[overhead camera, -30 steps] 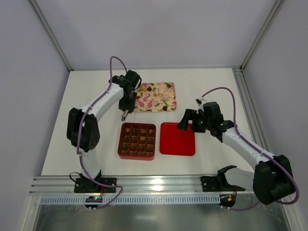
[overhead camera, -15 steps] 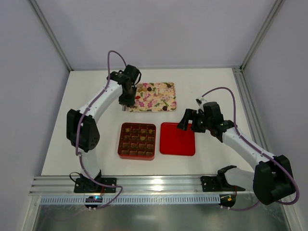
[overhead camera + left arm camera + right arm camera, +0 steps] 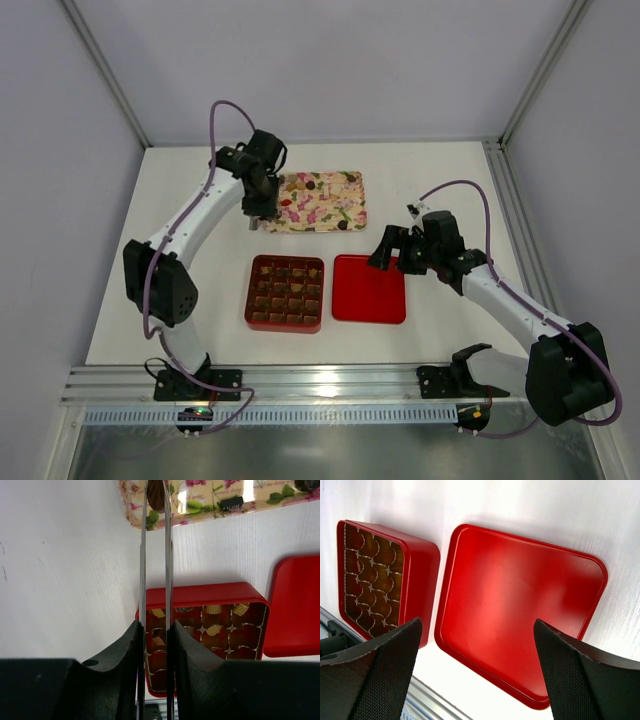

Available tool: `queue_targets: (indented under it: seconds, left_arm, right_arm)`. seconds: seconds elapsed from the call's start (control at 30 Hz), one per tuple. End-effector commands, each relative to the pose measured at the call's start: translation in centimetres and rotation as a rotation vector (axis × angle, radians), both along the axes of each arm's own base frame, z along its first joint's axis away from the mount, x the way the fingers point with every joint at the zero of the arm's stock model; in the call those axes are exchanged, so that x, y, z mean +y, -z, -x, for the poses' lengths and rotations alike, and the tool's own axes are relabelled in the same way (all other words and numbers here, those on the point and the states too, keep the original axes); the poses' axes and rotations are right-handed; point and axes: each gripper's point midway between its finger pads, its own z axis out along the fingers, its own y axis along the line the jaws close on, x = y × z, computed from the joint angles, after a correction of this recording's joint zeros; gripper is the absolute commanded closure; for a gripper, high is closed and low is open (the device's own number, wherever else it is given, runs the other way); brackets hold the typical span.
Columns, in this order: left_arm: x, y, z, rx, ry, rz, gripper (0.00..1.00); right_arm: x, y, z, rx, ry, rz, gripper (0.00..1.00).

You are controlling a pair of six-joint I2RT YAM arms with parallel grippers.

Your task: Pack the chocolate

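My left gripper (image 3: 252, 220) has long thin metal blades, nearly shut, with a brown chocolate piece (image 3: 156, 497) between their tips (image 3: 156, 486) over the near-left corner of the cream floral tray (image 3: 335, 215). The square red box (image 3: 248, 295) sits nearer me, with chocolates (image 3: 285, 290) in several of its cells; in the left wrist view (image 3: 200, 590) some cells look empty. A few dark pieces (image 3: 310, 184) lie on the tray. My right gripper (image 3: 385, 252) is wide open and empty above the flat red lid (image 3: 520, 605).
The red lid (image 3: 368, 288) lies right of the box, close beside it. The tray stands at the back middle of the white table. Grey walls enclose the table on three sides. A metal rail runs along the near edge (image 3: 330, 385).
My left gripper has risen a little at the tray's left end, and its elbow has swung left. The right arm has not moved.
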Motion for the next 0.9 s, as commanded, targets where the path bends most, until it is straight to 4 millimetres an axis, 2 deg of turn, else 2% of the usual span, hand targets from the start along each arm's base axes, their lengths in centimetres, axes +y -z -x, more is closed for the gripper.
queue_targets:
  seconds: [0.0,0.07,0.2,0.43,0.6,0.63,0.87]
  left_arm:
    - [-0.5,-3.6,1.6,-0.068,0.019,0.067,0.75]
    - [-0.8,-3.7,2.7,-0.057,0.033,0.065,0.75]
    - [-1.1,-5.1,5.0,-0.078,0.055,0.090,0.75]
    - [-1.9,-5.7,9.1,-0.075,0.094,0.107,0.74]
    - [-3.6,-5.0,12.5,-0.059,0.140,0.123,0.74]
    - [-3.6,-4.3,13.2,-0.044,0.145,0.116,0.74]
    - [-5.4,-2.8,16.8,-0.028,0.180,0.119,0.74]
  right_arm:
    - [0.7,-2.4,-1.6,-0.079,0.002,-0.031,0.08]
    - [0.8,-2.4,-1.6,-0.077,0.003,-0.036,0.08]
    - [0.8,-2.6,-1.7,-0.079,0.010,-0.044,0.08]
    - [0.6,-2.9,-1.5,-0.081,0.025,-0.046,0.08]
    - [0.3,-3.1,-0.9,-0.086,0.039,-0.051,0.08]
    - [0.2,-3.1,-0.8,-0.085,0.039,-0.051,0.08]
    - [-0.1,-3.1,-0.1,-0.087,0.052,-0.052,0.08]
